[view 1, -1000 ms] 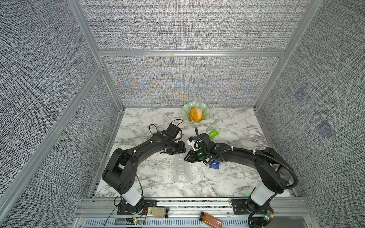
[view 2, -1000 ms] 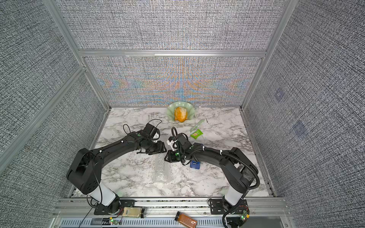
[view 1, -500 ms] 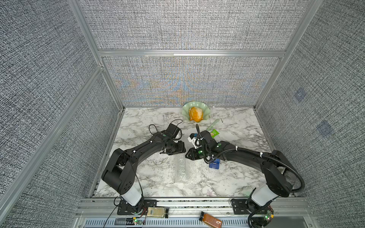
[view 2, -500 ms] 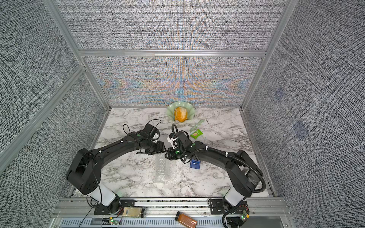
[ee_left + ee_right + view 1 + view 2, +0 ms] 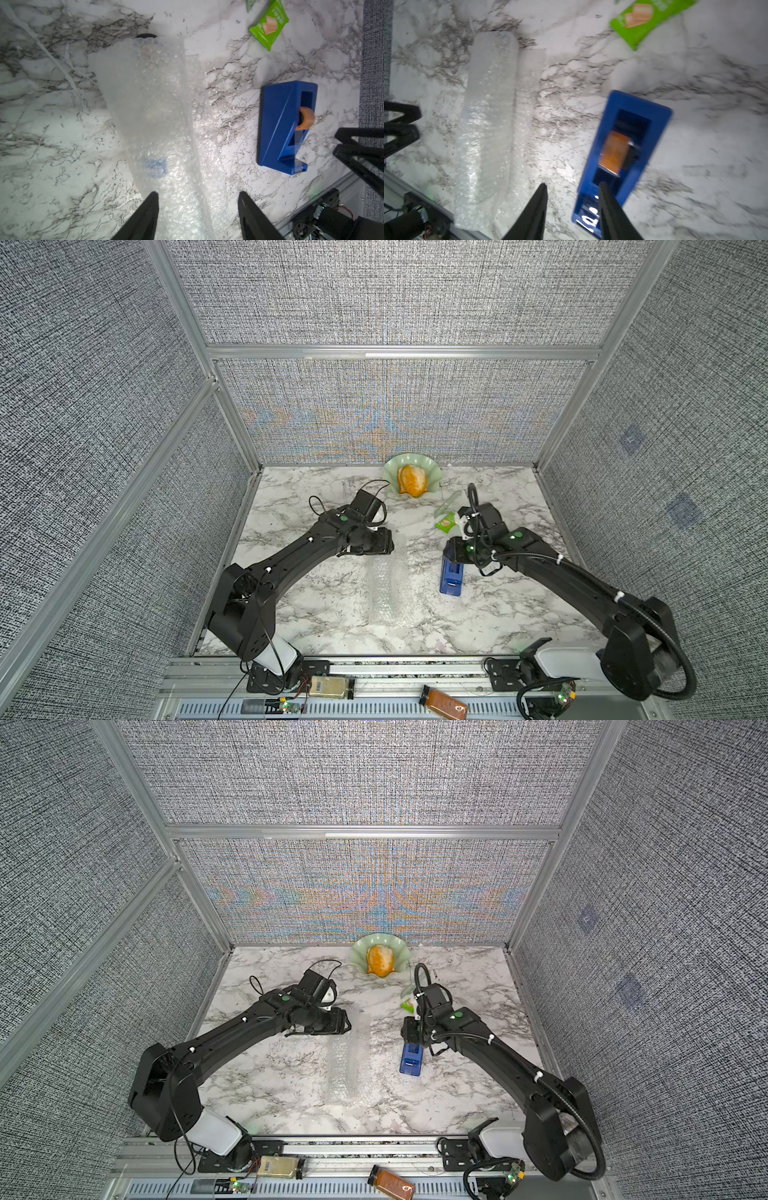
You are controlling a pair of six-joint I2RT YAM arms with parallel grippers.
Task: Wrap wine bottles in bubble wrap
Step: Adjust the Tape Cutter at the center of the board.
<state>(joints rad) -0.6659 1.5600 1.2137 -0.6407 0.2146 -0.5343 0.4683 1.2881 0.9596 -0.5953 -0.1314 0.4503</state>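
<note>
One bottle (image 5: pixel 149 116) is yours to look after, and it already lies inside the bubble wrap (image 5: pixel 384 589). You can spot its black cap (image 5: pixel 145 35) peeking out at one end. Its little blue label (image 5: pixel 155 166) shows through the bubbles.

In both top views the wrapped bottle lies flat on the surface (image 5: pixel 316 614), in the lower middle of the frame. A loose edge of the bubble wrap lies flat beside it. That edge is on the side of the blue tape holder (image 5: pixel 451 578), which sits just to the right in the frame.

Your left end effector (image 5: pixel 197 194) hangs over the wrapped bottle with its fingers wide apart and nothing in them. Your right end effector (image 5: pixel 572 184) is over the upper end of the tape holder. Its fingers stand a little apart, narrower than the left ones, and they hold nothing. That picture is blurry, so I cannot tell if one finger touches the tape holder.

I think the rolling is nearly done and the sticking step is in hand. Next you need a piece of the tape (image 5: pixel 306 117). Then press the loose edge down so the wrap cannot pop open. Keep the left side gentle on the wrapped bottle, because round glass likes to roll away.
</note>
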